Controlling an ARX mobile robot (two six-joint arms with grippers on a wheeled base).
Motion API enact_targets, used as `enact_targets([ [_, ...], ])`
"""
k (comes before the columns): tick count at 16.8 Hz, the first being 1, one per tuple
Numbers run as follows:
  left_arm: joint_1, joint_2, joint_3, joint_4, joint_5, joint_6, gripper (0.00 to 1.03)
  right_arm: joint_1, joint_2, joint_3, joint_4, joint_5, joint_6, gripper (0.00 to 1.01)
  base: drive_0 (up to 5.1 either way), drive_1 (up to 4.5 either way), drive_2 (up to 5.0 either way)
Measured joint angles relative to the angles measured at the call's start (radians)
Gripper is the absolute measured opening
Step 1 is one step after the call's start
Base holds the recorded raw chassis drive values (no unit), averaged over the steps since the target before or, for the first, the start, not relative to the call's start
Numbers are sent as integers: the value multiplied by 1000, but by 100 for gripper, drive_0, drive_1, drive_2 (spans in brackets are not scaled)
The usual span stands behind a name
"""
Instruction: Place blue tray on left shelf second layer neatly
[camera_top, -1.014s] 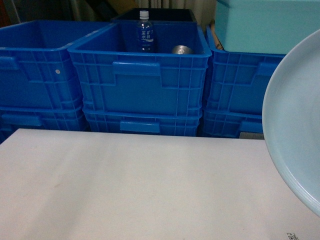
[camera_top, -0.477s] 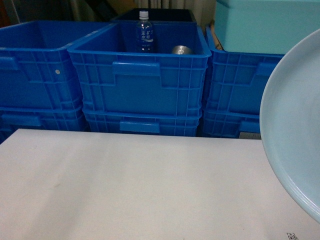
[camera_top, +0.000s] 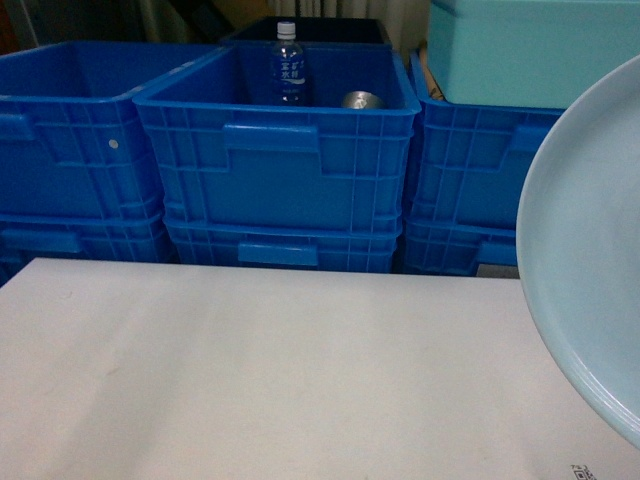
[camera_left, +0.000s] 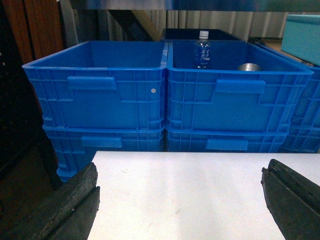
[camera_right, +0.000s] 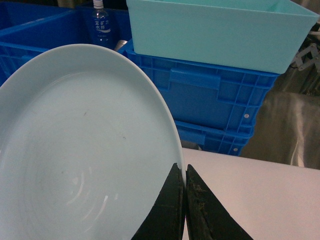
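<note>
Two grippers are at work over the white table. The right gripper has its dark fingers pressed together on the rim of the blue tray, pinching it at the tray's four o'clock edge as the right wrist camera sees it. That pale tray is tilted up off the table, its glossy inner face turned toward the wrist camera; from the head camera it fills the three o'clock side of the view, clear of the tabletop.

The left gripper hangs just above the table with its fingers spread wide, one black pad at seven o'clock and the other at five o'clock, nothing between them.

Beyond the table's far edge, at twelve o'clock, deep blue crates stand stacked in rows. A water bottle stands upright inside the middle top crate, with a metal can just beside it. A big teal box rests on the crates at one o'clock.
</note>
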Motion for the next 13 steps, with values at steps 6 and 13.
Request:
enact_targets([
  [6,0,0,0,0,0,0,98,0,0,0,-1,-2,0,2,-99,-216,-216],
  [13,0,0,0,0,0,0,98,0,1,0,-2,-3,0,2,272,-433,-433],
])
